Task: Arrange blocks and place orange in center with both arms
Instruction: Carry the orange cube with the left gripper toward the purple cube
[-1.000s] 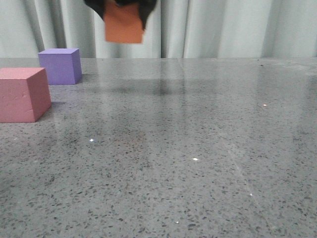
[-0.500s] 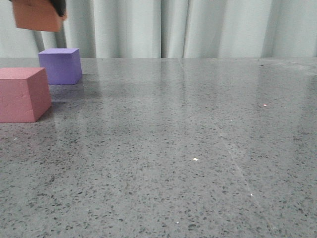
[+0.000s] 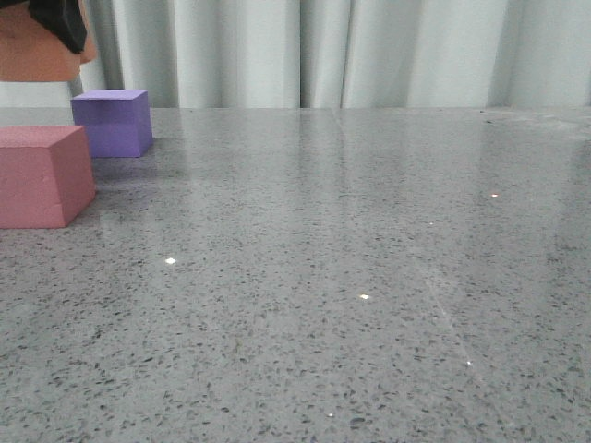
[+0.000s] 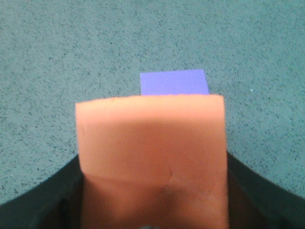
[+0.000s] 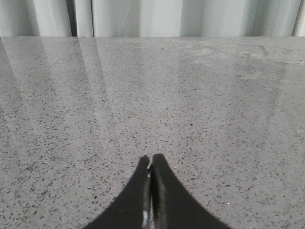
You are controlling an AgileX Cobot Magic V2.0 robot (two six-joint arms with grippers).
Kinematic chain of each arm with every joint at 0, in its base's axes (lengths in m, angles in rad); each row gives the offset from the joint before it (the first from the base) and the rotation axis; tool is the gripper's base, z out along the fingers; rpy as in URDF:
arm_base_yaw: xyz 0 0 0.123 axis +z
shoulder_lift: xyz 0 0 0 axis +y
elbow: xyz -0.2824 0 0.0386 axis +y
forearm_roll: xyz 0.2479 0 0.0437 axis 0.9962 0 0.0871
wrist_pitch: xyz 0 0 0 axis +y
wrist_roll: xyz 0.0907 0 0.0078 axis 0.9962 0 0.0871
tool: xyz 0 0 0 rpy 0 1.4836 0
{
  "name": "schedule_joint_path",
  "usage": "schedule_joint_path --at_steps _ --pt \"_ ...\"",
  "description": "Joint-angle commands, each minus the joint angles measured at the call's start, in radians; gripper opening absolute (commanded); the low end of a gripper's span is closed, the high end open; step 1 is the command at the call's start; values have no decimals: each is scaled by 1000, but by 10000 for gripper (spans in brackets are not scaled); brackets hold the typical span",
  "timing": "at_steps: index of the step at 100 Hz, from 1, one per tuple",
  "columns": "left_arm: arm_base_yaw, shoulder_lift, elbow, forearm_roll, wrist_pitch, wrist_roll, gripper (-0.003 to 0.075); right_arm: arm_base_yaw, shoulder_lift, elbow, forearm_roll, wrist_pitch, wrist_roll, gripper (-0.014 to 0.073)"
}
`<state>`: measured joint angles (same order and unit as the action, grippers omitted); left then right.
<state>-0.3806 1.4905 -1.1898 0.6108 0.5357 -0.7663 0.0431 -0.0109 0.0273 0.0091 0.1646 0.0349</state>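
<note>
Presently my left claw (image 4: 151, 210) is clamped on the orange foam cube (image 4: 150, 148), held aloft above the purple cube (image 4: 174, 82) for placement; my right claw (image 5: 151, 164) is closed, holding nothing.

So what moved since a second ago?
The left gripper carried the orange cube through the air from above the table's middle over to the far left. It now hangs above the purple cube and is still gripped. The purple cube and the pink cube did not move. The right gripper is shut, holding nothing.
</note>
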Motion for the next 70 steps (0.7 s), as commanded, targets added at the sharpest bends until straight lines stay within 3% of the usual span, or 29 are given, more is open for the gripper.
schedule_joint_path --at_steps 1,70 --pt "3 -36 -6 9 -80 6 135 -4 -25 -13 0 -85 -10 -67" --pt "3 116 30 -1 -135 6 135 -4 -25 -13 0 -85 -10 -67"
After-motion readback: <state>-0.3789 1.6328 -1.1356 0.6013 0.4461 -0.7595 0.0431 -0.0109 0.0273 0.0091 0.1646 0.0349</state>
